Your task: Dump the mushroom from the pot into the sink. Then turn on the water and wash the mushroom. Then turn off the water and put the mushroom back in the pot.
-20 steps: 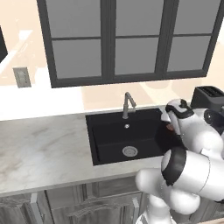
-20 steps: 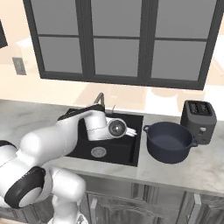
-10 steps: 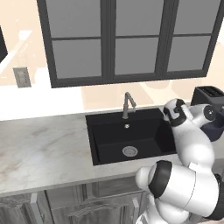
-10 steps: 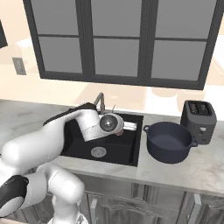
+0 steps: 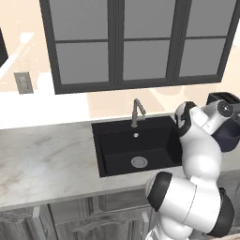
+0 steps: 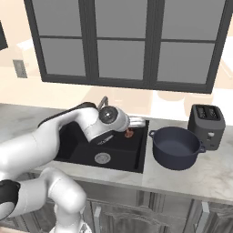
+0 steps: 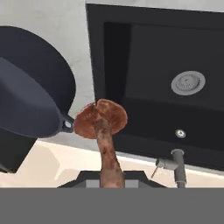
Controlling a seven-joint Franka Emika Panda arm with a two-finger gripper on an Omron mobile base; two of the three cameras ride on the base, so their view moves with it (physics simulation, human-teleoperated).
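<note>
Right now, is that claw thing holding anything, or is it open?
Gripper: closed on the mushroom, gripping its stem, over the sink's right edge beside the pot.

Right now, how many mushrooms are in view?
1. The mushroom is held by its stem in the end effector, above the sink's right edge, near the pot. No others visible.

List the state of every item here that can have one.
Mushroom: held by its stem in the claw, in the air over the sink's edge nearest the pot.
Claw: shut on the mushroom.
Pot: upright on the counter, nothing visible inside.
Sink: dry, nothing in the basin.
Faucet: no water running.
</note>
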